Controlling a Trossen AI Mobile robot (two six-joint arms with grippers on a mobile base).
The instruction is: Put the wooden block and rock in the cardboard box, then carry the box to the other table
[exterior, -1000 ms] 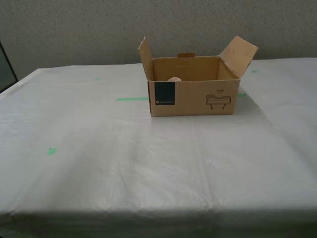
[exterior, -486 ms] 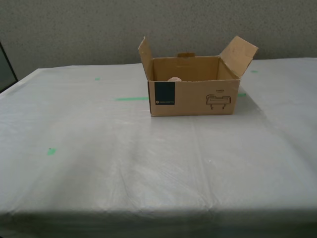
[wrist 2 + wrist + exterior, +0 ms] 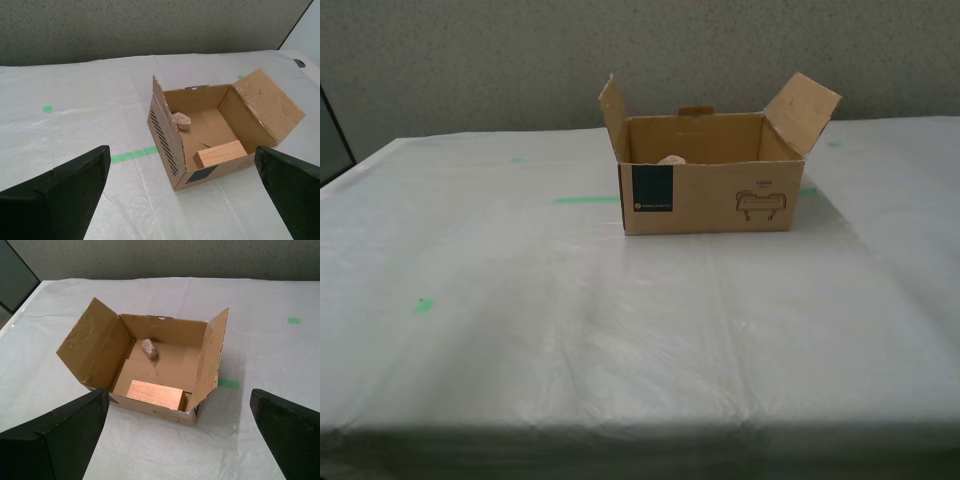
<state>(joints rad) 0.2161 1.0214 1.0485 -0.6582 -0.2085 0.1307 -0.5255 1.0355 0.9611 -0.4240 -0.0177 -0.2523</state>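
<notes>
The cardboard box (image 3: pixel 710 200) stands open on the other table (image 3: pixel 570 320), its whitish sheet-like top marked by a green tape line (image 3: pixel 586 199). Inside the cardboard box (image 3: pixel 165 135) lie the pinkish rock (image 3: pixel 181 120) and the wooden block (image 3: pixel 220 153). The first wrist view shows the same rock (image 3: pixel 148 348) and wooden block (image 3: pixel 154 394) on the carton's floor. In the exterior view only the rock's top (image 3: pixel 670 160) peeks over the front wall. My first gripper (image 3: pixel 178 392) and my second gripper (image 3: pixel 181 151) are both open, held above and apart from the box. Neither arm appears in the exterior view.
Both side flaps (image 3: pixel 95 347) stand up and outward. Small green marks (image 3: pixel 424 304) dot the sheet. A grey speckled wall (image 3: pixel 520 60) runs behind the table. The table's near edge (image 3: pixel 620 432) crosses the bottom of the exterior view.
</notes>
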